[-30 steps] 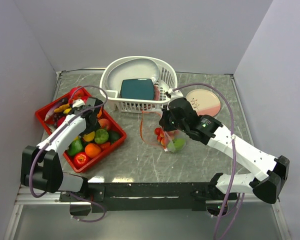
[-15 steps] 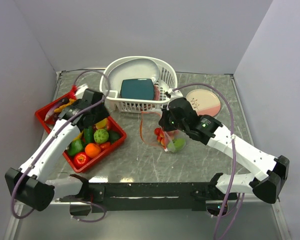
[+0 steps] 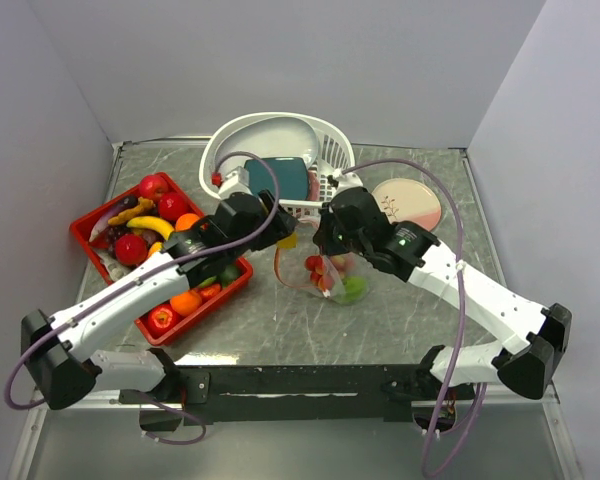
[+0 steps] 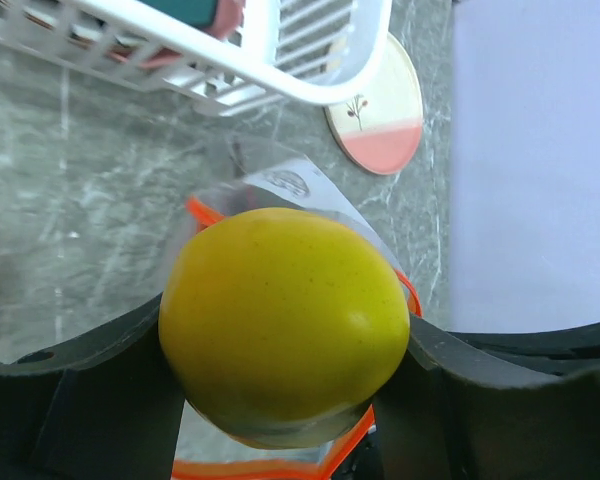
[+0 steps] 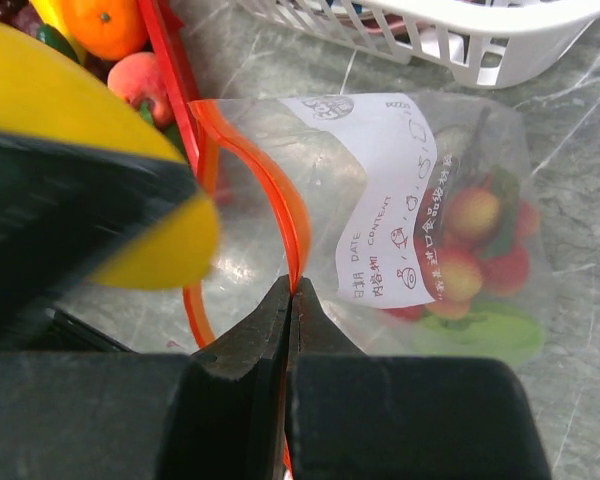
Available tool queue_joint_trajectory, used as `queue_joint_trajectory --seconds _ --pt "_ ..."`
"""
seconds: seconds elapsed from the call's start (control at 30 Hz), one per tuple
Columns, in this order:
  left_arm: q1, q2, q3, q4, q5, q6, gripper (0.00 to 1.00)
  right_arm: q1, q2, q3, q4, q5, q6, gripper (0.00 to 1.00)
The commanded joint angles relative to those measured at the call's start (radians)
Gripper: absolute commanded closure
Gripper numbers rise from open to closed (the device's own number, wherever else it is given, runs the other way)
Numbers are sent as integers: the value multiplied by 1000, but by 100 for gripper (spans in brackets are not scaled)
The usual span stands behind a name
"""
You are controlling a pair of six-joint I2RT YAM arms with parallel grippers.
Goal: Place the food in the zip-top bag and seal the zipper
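Observation:
My left gripper (image 3: 283,238) is shut on a yellow lemon (image 4: 285,325), which fills the gap between the jaws. It hangs just above the open mouth of the zip-top bag (image 3: 332,280). The orange-red zipper (image 4: 412,296) curves beneath the lemon. My right gripper (image 5: 290,292) is shut on the zipper (image 5: 292,225) and holds the clear bag (image 5: 460,190) open. Red and green food (image 5: 475,265) lies at the bag's bottom. More food sits in the red tray (image 3: 85,228): apples (image 3: 153,186), a banana (image 3: 150,224), an orange (image 3: 185,300).
A white slotted basket (image 3: 220,140) with a teal slab (image 3: 290,175) stands right behind the bag. A pink and cream round plate (image 3: 410,205) lies at the back right. The red tray's corner (image 5: 175,70) is close to the bag's mouth.
My left arm has lifted out of the red tray and swung right with the lemon, up to the bag's mouth. The right gripper has kept its hold on the zipper, barely moving.

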Motion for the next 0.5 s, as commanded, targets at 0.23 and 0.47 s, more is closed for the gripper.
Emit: queue_joint_trajectory --seconds 0.23,0.47 --pt "-57 119 22 117 -22 -28 66 -32 35 94 -8 34 37 100" --pt "-70 173 65 45 43 12 62 -60 33 78 11 21 39 100"
